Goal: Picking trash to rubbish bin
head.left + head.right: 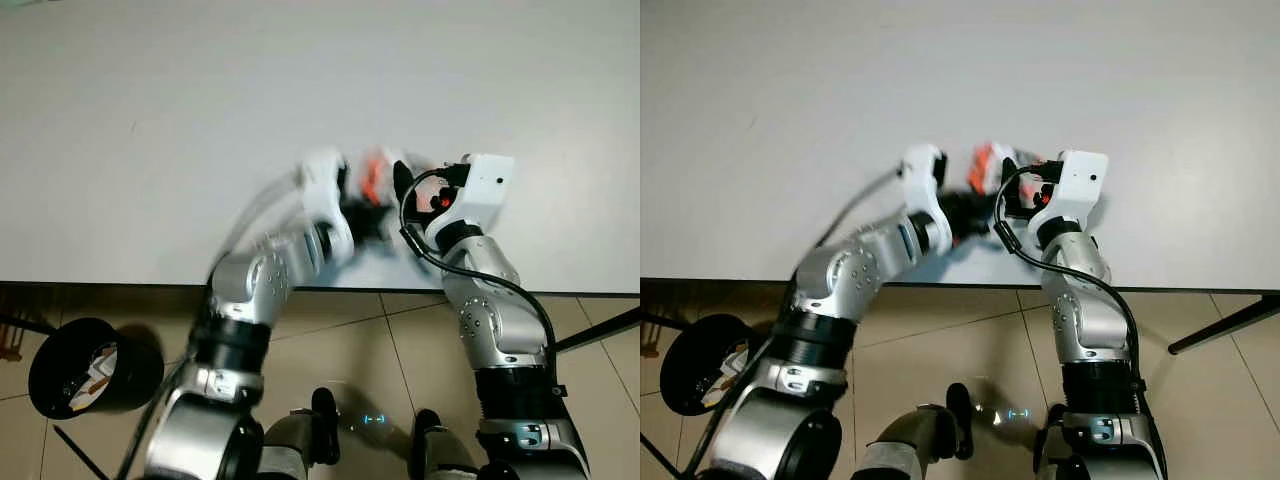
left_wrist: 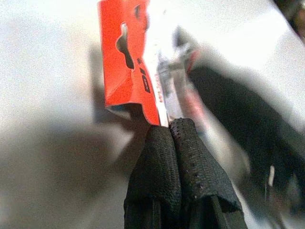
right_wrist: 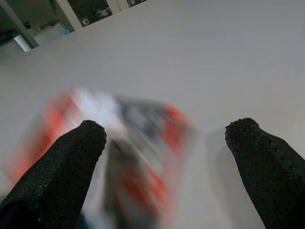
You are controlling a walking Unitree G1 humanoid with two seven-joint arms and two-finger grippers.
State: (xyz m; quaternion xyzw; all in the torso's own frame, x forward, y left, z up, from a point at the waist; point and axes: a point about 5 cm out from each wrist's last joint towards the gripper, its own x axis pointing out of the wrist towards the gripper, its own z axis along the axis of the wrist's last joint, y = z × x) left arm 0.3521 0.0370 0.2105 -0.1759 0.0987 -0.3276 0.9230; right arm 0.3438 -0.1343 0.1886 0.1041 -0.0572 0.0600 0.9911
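The white counter (image 1: 150, 120) spreads wide ahead of both my claws, its near edge running just behind them, with tan floor tiles (image 1: 340, 330) below that edge. Down on the floor, well off to the outer side of my left claw and far behind it, stands the round black rubbish bin (image 1: 85, 368), open at the top with some scraps lying inside. My two silver arms reach up over the counter's edge and meet close together above its near part. The trash, an orange and white packet (image 2: 128, 71) with a hang-hole cut in its orange card, is held right between the two claws, in my left claw's tips and under the span of my right one. My left claw (image 2: 170, 136) has its two black fingers pressed tight together, pinching the packet's clear edge right at the tips; the rest of the packet fans out beyond them. My right claw (image 3: 167, 143) is spread wide, one finger on each side of the packet, which shows blurred between them; I cannot tell whether either finger touches it. In the head views the packet (image 1: 985, 168) appears as a small orange patch tucked between the two wrists, the left arm smeared with blur.
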